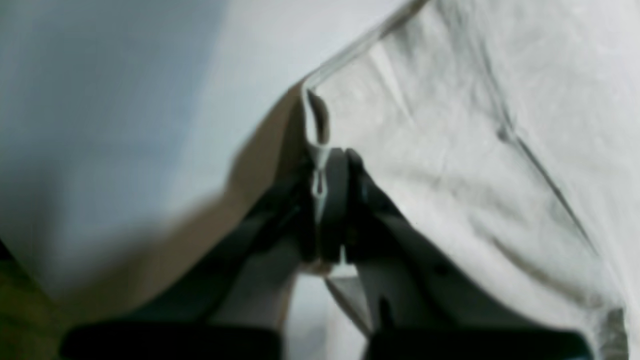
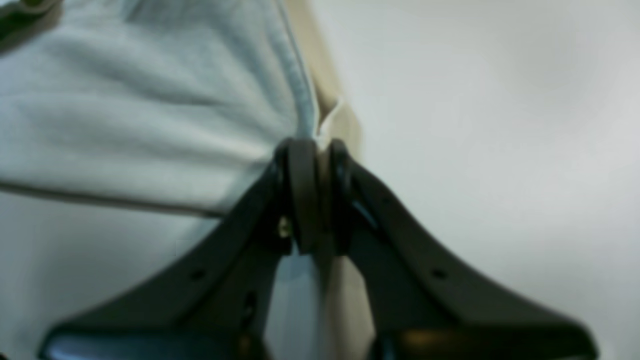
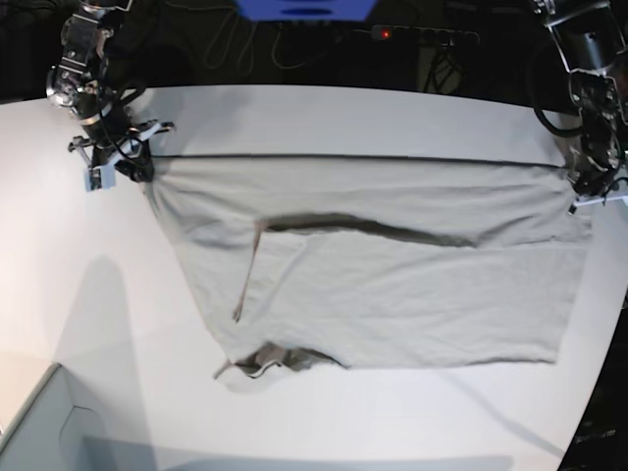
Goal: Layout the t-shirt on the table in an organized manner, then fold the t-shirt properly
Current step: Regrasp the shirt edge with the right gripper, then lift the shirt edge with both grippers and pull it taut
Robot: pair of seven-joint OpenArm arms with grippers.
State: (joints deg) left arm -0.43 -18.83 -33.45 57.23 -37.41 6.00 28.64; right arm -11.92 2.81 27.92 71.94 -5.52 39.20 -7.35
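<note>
The light grey-beige t-shirt [image 3: 392, 285] lies spread across the white table [image 3: 343, 118], its far edge stretched straight between the two arms. The neck opening [image 3: 265, 361] sits bunched at the near left, and a dark fold [image 3: 373, 228] runs across the middle. My right gripper [image 3: 132, 167] is at the shirt's far left corner. The right wrist view shows this gripper [image 2: 317, 195] shut on the cloth edge [image 2: 150, 125]. My left gripper [image 3: 587, 191] holds the far right corner. Up close, it [image 1: 327, 200] is shut on the hem of the shirt [image 1: 450, 150].
A grey box corner [image 3: 39, 432] juts in at the near left. Behind the table's far edge lie a blue object [image 3: 304, 8], cables and a power strip [image 3: 422, 34]. The table's curved edge runs along the right side [image 3: 613, 324].
</note>
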